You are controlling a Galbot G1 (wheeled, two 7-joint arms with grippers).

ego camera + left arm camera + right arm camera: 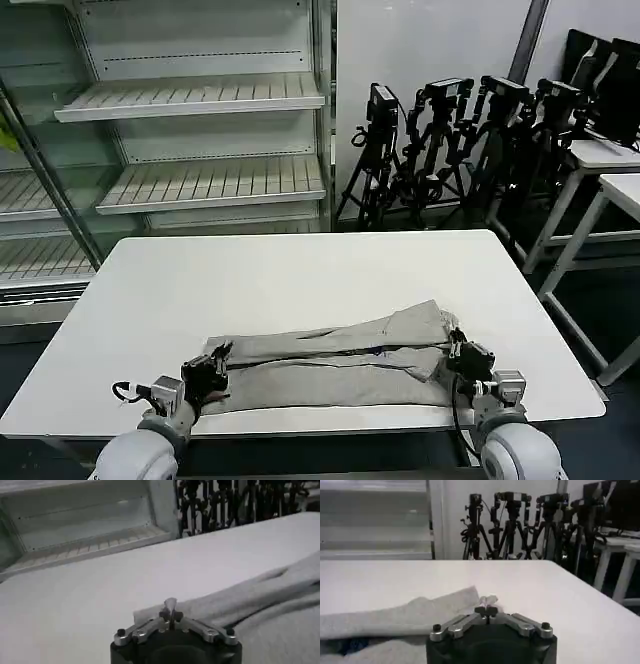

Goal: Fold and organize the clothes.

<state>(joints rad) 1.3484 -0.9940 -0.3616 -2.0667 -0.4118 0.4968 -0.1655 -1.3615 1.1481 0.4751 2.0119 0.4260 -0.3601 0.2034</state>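
One of the clothes, a light grey shirt [330,365], lies as a long folded strip across the table's near part, with a small dark print [381,351] at the seam between its two layers. At the strip's left end my left gripper [213,366] rests low with its fingers shut on the cloth edge. In the left wrist view the left gripper [170,605] has its tips on the shirt [260,597]. My right gripper [462,354] is shut at the strip's right end. The right wrist view shows that gripper [487,601] beside the shirt's corner [447,602].
The white table [300,270] is bare beyond the shirt, and its front edge runs just under both grippers. A shelving unit [190,140] stands behind it on the left. Camera tripods [450,140] and another white table [610,170] are at the back right.
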